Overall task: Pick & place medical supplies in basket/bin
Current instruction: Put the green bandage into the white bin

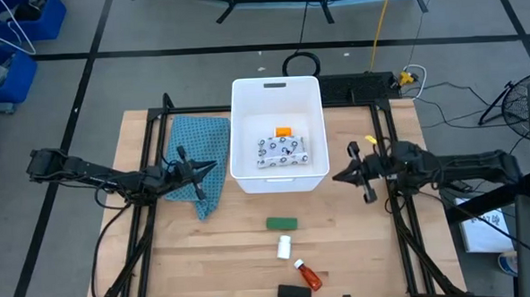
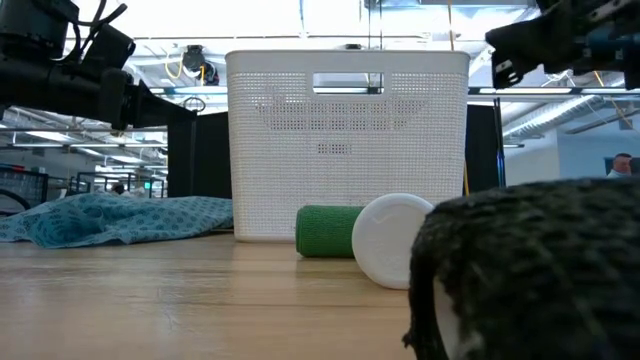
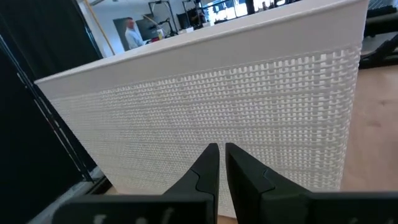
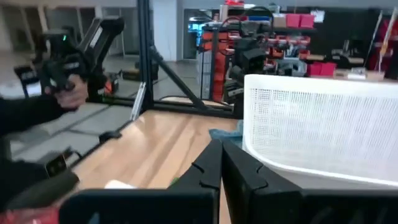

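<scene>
The white tub (image 1: 245,96) stands at the table's middle. Inside it lie the white speckled pouch (image 1: 283,152) and a small orange item (image 1: 283,131). Between the tub and the near edge lie the green block (image 1: 282,223), the small white bottle (image 1: 285,247), the orange-red bottle (image 1: 309,274) and the black oblong (image 1: 295,293), all on the wood. My left gripper (image 1: 214,166) hovers shut to the left of the tub, facing its perforated wall (image 3: 249,93). My right gripper (image 1: 336,176) hovers shut to the right of the tub (image 4: 323,124).
A teal cloth (image 1: 198,156) lies crumpled left of the tub, under my left arm. Black frame rails run along both table sides. Blue crates (image 1: 9,43) sit on the floor beyond the far left corner. In the low view the black oblong (image 2: 530,270) fills the near right.
</scene>
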Motion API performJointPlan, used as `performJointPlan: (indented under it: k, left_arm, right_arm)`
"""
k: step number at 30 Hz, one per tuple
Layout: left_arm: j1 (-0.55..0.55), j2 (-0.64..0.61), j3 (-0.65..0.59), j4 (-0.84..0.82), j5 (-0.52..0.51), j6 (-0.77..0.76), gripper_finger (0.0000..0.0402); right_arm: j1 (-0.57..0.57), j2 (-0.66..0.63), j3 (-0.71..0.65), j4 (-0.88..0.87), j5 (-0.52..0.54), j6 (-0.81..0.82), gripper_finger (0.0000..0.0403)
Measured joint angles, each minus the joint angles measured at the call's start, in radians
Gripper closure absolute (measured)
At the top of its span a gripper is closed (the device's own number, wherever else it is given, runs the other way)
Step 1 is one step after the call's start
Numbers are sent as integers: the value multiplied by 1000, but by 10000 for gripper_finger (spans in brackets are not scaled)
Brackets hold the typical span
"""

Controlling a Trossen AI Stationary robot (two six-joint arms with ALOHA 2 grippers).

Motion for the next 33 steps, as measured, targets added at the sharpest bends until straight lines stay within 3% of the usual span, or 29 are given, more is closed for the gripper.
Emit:
performJointPlan:
  k: [10,14,17,22,30,33]
  left_arm:
    - [0,0,0,0,2,-87,371]
    - [0,0,2,91,73,-114,371]
    - [-18,0,57,63,113,-93,371]
    - [-154,99,344,-295,15,-12,371]
    - [-363,532,872,-713,-269,26,371]
    - [-383,683,1039,-871,-264,-2,370]
  right_arm:
    - [9,-116,-20,-22,90,-163,403]
    - [9,-130,-44,-25,106,-166,403]
    - [9,-132,-53,-28,106,-168,403]
    - [9,-136,-53,-25,101,-167,403]
    - [9,-136,-53,-24,97,-167,403]
    - [9,-135,-53,-24,97,-166,403]
